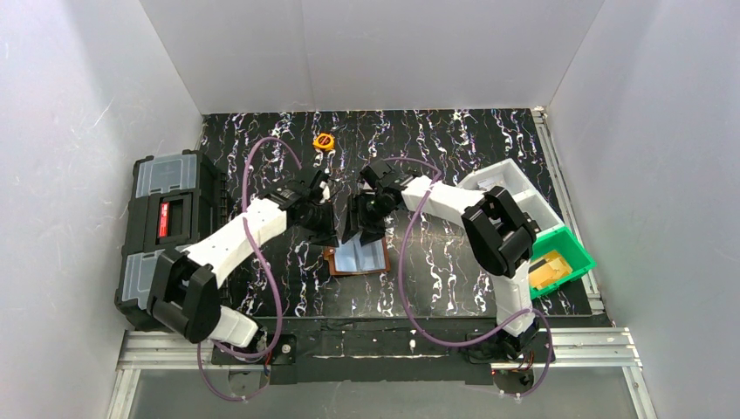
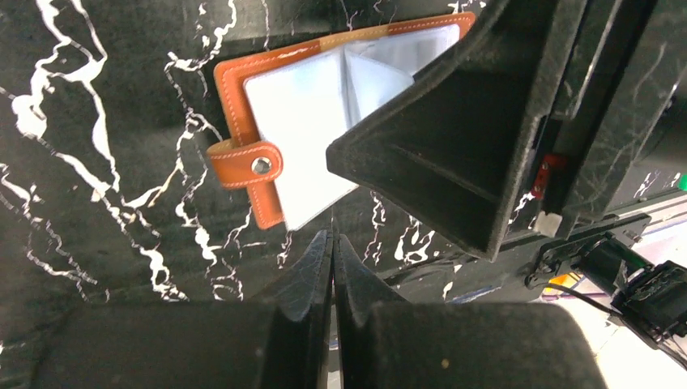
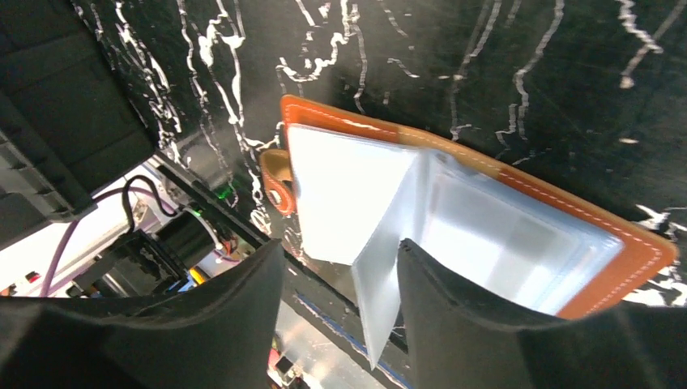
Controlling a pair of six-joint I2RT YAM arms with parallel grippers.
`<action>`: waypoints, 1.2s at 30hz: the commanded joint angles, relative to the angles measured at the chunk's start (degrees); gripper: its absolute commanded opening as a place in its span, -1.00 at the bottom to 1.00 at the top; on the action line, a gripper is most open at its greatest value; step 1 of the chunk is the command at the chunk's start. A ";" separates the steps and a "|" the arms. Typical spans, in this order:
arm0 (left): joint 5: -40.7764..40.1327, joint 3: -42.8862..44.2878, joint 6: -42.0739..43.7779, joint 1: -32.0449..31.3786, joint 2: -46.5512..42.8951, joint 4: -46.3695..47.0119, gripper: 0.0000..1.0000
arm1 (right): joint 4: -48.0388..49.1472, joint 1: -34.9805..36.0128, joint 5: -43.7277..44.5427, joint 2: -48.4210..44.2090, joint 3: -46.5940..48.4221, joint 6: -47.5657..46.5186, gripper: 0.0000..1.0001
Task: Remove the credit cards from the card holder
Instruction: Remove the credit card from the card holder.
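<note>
Right pincer [image 3: 340,251] hangs low over the card holder [image 3: 486,223] with its jaws apart, and one loose clear pocket leaf [image 3: 377,296] stands up in the gap between its fingers. It grips nothing yet. Left pincer [image 2: 331,243] sits just beside the holder's near edge with its jaws pressed together on nothing.

The card holder lies open and flat in the middle of the bench [image 1: 454,148], between the two pincers. Its brown leather cover faces down, its pale blue-grey pockets face up, and its snap tab [image 2: 247,164] sticks out to one side. No card face shows through the visible pockets. Whether a card remains deeper inside cannot be told.

The step in hand looks like leafing through the pockets to check or reach the next one. The next move probably calls for the right fingers to close on the raised leaf or on a card edge. The left pincer would likely need to press the cover down so the holder does not lift.

On the right side of the bench is a green bin [image 1: 572,240]. Inside it lie what appear to be credit cards [image 1: 548,269], flat and orange-tan. Just behind the bin is a white tray [image 1: 510,166], its contents unclear. A black toolbox [image 1: 170,218] with closed grey lids stands at the far left. A small round orange object [image 1: 324,140] rests alone near the back.
</note>
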 commanded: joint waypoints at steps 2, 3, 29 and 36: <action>-2.01 1.02 1.37 0.73 -4.68 -6.73 -1.00 | -0.81 2.08 -1.41 1.32 4.66 1.00 0.31; -1.92 1.02 1.40 0.75 -5.05 -6.99 -1.00 | -0.89 2.37 -1.26 1.53 5.02 1.17 0.34; 9.22 0.04 -6.31 1.02 -5.24 1.89 -1.00 | -3.06 1.61 2.58 -2.73 4.17 1.43 0.59; 11.64 1.11 -8.09 0.97 -0.14 5.82 -1.00 | -1.15 -3.16 3.92 -9.20 -4.10 1.40 0.60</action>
